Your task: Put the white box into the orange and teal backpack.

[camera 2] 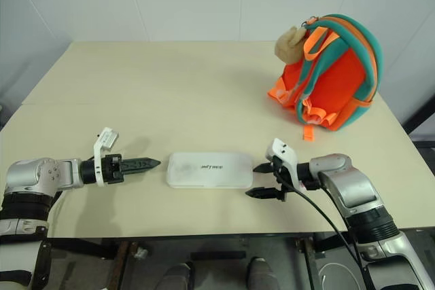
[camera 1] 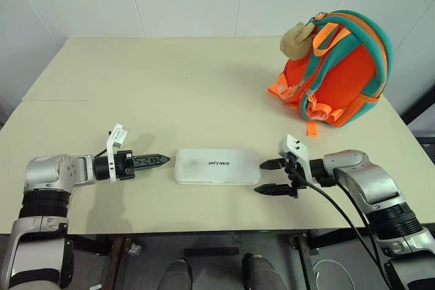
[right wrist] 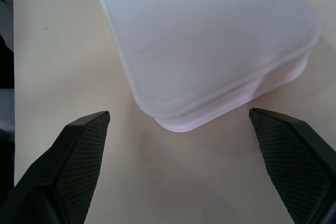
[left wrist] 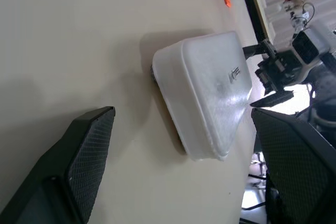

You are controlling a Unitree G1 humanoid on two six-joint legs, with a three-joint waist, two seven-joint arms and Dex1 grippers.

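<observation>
Both grippers, left point(camera 1: 158, 161) and right point(camera 1: 270, 176), gape wide at opposite short ends of my white box point(camera 1: 217, 166), its long axis running between them, untouched.

Beige table point(camera 1: 170, 93), two items on it.
White box point(camera 1: 217, 166) lies flat near the table's front edge, about mid-width, long side parallel to that edge, dark lettering on its top facing up. Orange and teal backpack point(camera 1: 338, 76) sits at the right side, toward the far right corner, well apart from the box; beige plush charm point(camera 1: 297, 39) hangs at its top, orange webbing ends touching the tabletop. A seam line runs across the table's left part.
</observation>
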